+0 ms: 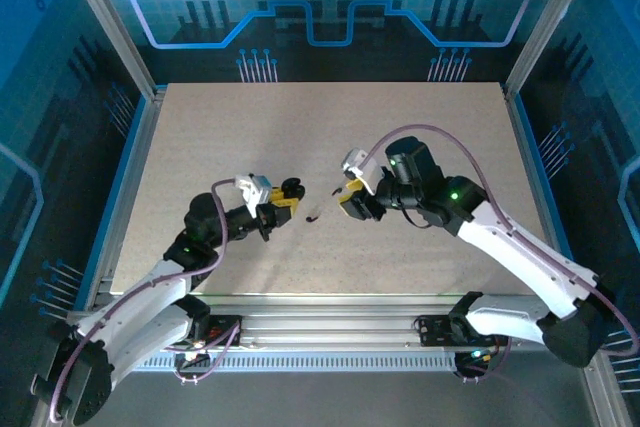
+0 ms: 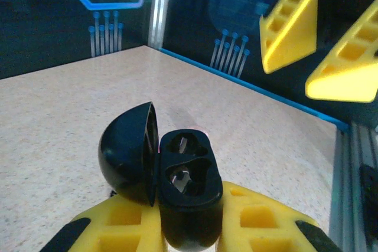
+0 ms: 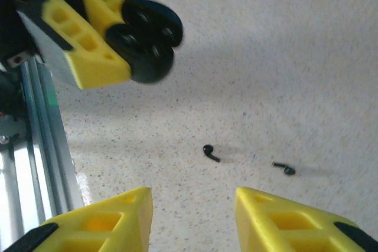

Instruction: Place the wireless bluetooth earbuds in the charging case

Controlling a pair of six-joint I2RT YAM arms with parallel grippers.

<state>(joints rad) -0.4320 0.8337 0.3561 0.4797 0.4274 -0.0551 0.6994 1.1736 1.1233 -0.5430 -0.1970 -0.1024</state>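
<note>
Left gripper point(image 2: 189, 231) clenched on black charging case point(image 2: 180, 187), lid open, wells look empty. 2 earbuds point(image 3: 211, 153) loose on table point(image 3: 295, 57) below released right gripper point(image 3: 195, 219). 0 inserted.

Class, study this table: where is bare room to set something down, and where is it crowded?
Free: the far half of the table beyond both claws, plus strips along its left and right edges. Crowded: the centre, where the left claw holding the open charging case faces the right claw, earbuds lying between.

Charging case point(image 2: 184, 205) — bottom off-frame
</note>
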